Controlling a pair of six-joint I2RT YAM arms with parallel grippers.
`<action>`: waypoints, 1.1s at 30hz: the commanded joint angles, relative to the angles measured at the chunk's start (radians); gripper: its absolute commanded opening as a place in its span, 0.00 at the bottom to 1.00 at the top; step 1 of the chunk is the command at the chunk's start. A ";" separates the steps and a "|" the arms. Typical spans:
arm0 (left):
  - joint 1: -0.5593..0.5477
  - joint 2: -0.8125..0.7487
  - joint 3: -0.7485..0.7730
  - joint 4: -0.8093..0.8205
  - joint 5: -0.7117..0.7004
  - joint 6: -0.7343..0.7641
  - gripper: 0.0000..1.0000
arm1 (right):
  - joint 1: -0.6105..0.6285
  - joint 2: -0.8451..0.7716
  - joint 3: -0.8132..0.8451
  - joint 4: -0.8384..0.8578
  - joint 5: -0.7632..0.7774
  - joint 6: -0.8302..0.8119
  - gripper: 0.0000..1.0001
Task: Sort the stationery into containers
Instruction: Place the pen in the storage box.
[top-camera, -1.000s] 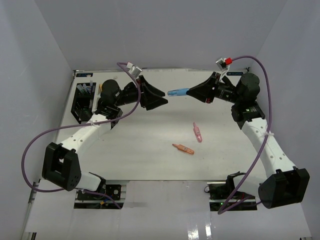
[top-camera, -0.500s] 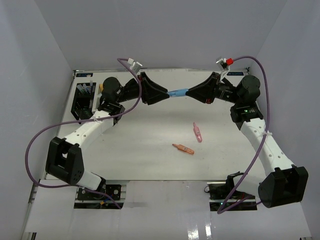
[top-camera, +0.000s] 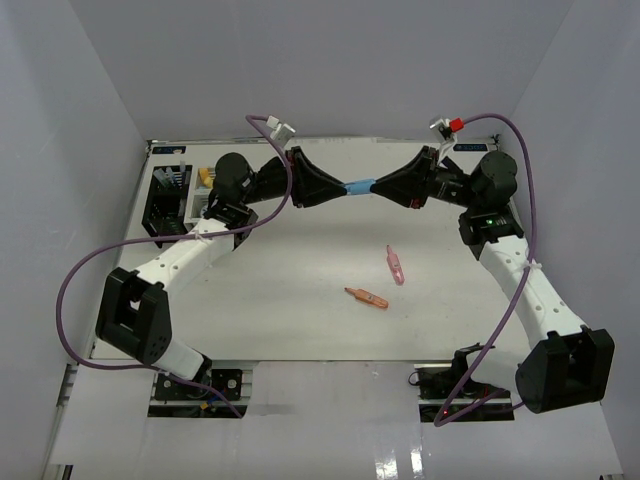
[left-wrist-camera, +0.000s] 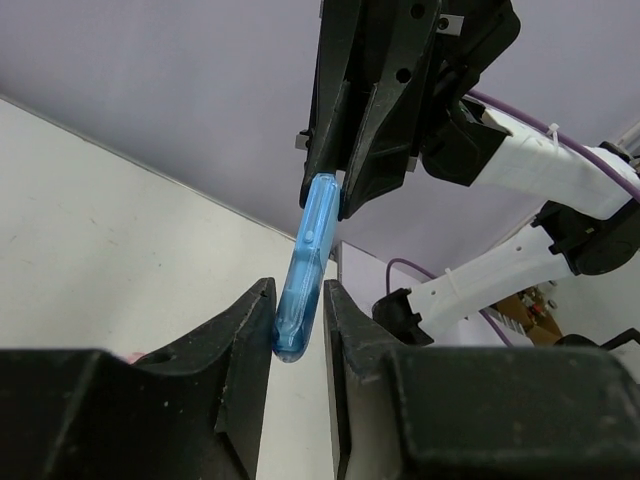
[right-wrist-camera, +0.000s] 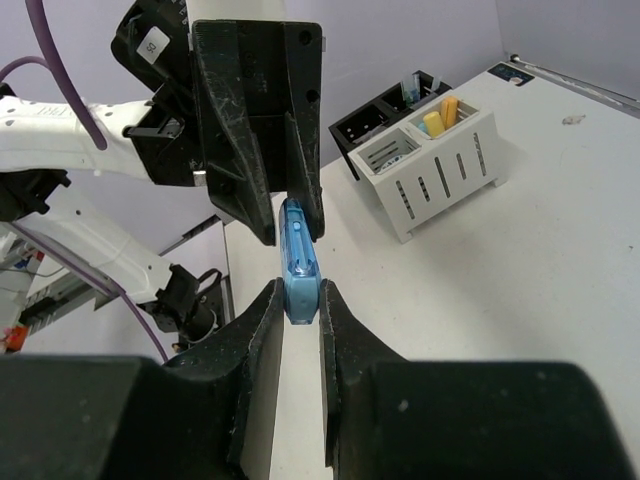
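Now the blue marker (top-camera: 358, 187) lies lengthwise between both arms, the right gripper (top-camera: 380, 186) pinching 1 end, the left gripper (top-camera: 338, 190) closely flanking the other, its grip impossible to tell.

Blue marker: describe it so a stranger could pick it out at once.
Look to the far middle of the table, where the left gripper and right gripper face each other. The blue marker bridges them, one end in each. It alone is blue and lifted; the pink marker and orange marker lie flat.
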 joint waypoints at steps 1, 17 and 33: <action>-0.003 -0.015 0.024 -0.005 0.013 0.009 0.35 | -0.002 -0.002 0.001 0.053 -0.001 -0.002 0.08; 0.003 -0.050 0.029 -0.171 -0.011 0.128 0.00 | -0.007 -0.042 -0.028 -0.137 0.073 -0.145 0.90; 0.236 -0.010 0.415 -1.321 -1.067 0.457 0.00 | -0.017 -0.097 -0.070 -0.693 0.515 -0.370 0.90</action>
